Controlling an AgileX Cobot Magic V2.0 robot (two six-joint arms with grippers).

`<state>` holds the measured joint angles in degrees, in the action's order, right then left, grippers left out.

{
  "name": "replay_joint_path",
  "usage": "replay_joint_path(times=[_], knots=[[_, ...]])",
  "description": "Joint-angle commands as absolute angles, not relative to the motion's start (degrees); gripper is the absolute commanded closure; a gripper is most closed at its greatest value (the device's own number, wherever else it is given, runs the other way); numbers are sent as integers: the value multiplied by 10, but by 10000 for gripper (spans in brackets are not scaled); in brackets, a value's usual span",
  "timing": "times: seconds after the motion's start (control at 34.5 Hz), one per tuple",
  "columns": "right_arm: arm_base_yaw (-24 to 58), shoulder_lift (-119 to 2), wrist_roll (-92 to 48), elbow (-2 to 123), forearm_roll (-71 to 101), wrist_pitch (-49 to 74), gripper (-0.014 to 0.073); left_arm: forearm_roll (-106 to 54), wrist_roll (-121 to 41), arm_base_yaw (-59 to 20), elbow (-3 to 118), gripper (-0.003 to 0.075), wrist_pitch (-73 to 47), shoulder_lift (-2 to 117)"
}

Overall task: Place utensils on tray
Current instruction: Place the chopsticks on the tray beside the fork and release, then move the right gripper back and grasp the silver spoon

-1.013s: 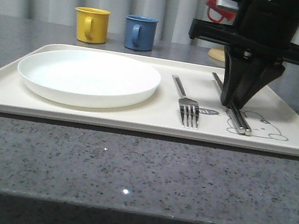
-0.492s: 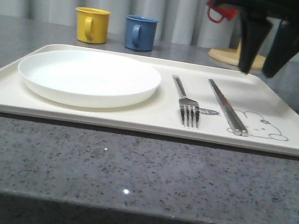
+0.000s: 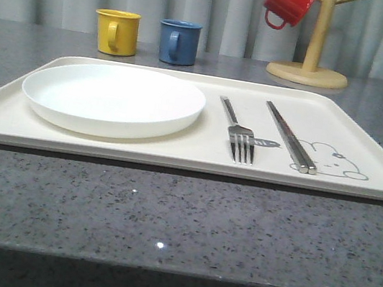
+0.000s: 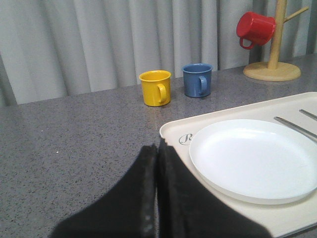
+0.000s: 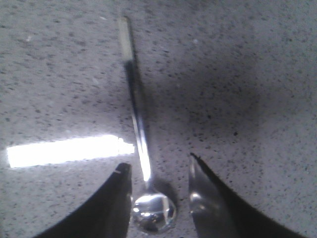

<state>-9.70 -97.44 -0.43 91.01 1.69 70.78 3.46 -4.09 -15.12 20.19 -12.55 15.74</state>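
tray: the cream tray (image 3: 359, 186) lies along the near edge of the grey stone tabletop (image 3: 164, 226), rabbit drawing at its near right corner.
fork: the fork (image 3: 239, 133) lies on the tray just right of the round white plate (image 3: 113, 98), tines toward the near rim.
chopsticks: the chopsticks (image 3: 291, 137) lie side by side, right of the fork, tips at the rabbit; a second ago the right gripper stood over them, half a second ago it was lifted, now it is gone from the front view, so they are released and placed.
right gripper: the right gripper (image 5: 157, 196), in its wrist view, hangs over the bare tabletop, jaws apart and holding nothing.
spoon: the spoon (image 5: 142, 163) lies flat on the tabletop between those jaws, bowl nearest the fingertips, handle running away; not yet gripped, and where on the tabletop i cannot tell.
left gripper: the left gripper (image 4: 157, 198) sits by the tray's left near corner, jaws pressed together on nothing.
far edge: yellow mug (image 3: 117, 31), blue mug (image 3: 178, 42), and a red mug (image 3: 288, 4) on the wooden mug tree (image 3: 311, 53).
meaning: two utensils done; the spoon looks to be the last.
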Motion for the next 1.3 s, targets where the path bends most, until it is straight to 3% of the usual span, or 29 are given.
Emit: replay_joint_path(times=[0.0, 0.55, 0.98, 1.27], knots=[[-123, -968, -40, 927, 58, 740, 277, 33, -35, -153, 218, 738, -77, 163], [-126, -1050, -57, 927, 90, 724, 279, 33, -35, -153, 218, 738, -77, 163], [-121, -1061, -57, 927, 90, 717, 342, 33, -35, -153, 218, 738, -77, 163], [-119, -1061, -57, 927, 90, 725, 562, 33, -35, -153, 218, 738, -77, 163]])
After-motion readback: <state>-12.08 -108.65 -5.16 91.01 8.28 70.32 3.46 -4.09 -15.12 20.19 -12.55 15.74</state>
